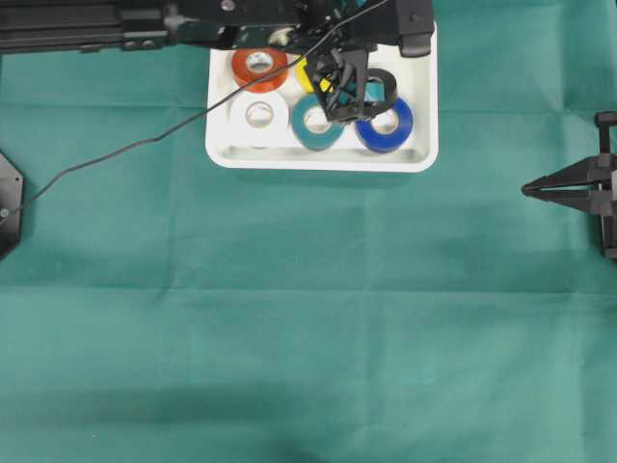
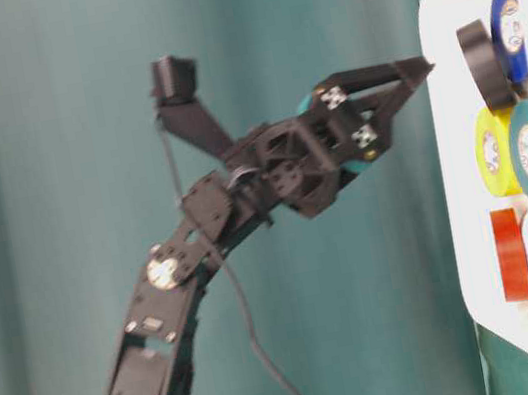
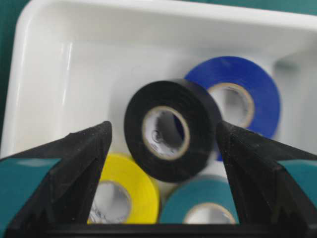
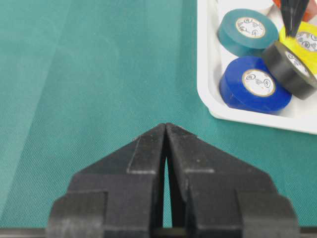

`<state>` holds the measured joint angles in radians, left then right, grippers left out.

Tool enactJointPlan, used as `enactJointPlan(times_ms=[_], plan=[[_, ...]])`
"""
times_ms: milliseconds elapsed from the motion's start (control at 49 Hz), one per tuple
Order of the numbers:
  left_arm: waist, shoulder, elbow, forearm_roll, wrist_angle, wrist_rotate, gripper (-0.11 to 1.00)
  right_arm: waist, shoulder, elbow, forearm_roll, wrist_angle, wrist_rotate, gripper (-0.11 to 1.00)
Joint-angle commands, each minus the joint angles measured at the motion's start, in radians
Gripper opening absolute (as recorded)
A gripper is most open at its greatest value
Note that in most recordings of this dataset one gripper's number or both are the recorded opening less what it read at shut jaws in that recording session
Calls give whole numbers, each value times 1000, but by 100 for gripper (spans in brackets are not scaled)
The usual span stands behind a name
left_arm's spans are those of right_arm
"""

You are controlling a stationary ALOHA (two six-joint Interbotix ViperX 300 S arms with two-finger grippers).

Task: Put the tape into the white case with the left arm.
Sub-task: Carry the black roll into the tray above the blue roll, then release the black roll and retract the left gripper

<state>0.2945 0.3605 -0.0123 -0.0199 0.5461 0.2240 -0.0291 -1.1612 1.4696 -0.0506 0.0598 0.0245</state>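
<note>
The white case [image 1: 318,159] sits at the back of the green cloth and holds several tape rolls. A black tape roll [image 3: 171,130] lies inside it, tilted, propped on the blue roll [image 3: 247,89] and beside the yellow [image 3: 124,191] and teal [image 3: 200,201] rolls. The black tape [image 1: 382,87] [image 4: 290,69] shows in the overhead and right wrist views too. My left gripper [image 3: 163,126] [image 1: 345,96] hovers over the case, open, its fingers [image 3: 81,158] spread on either side of the black roll and not pressing it. My right gripper [image 4: 166,126] [image 1: 528,189] is shut and empty at the right edge.
An orange roll [image 1: 258,66] and a white roll [image 1: 258,116] fill the case's left part. A thin black cable [image 1: 125,149] trails from the left arm across the cloth to the left. Green cloth [image 1: 308,328] covers the table in front of the case.
</note>
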Motion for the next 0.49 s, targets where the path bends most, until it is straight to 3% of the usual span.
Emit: enactJointPlan(times_ms=[0, 470], plan=[[-26, -84, 18, -3, -6, -2, 83, 0, 6, -11, -2, -11, 3, -9], [-100, -296, 268, -6, -28, -21, 83, 0, 6, -12, -2, -11, 3, -9]])
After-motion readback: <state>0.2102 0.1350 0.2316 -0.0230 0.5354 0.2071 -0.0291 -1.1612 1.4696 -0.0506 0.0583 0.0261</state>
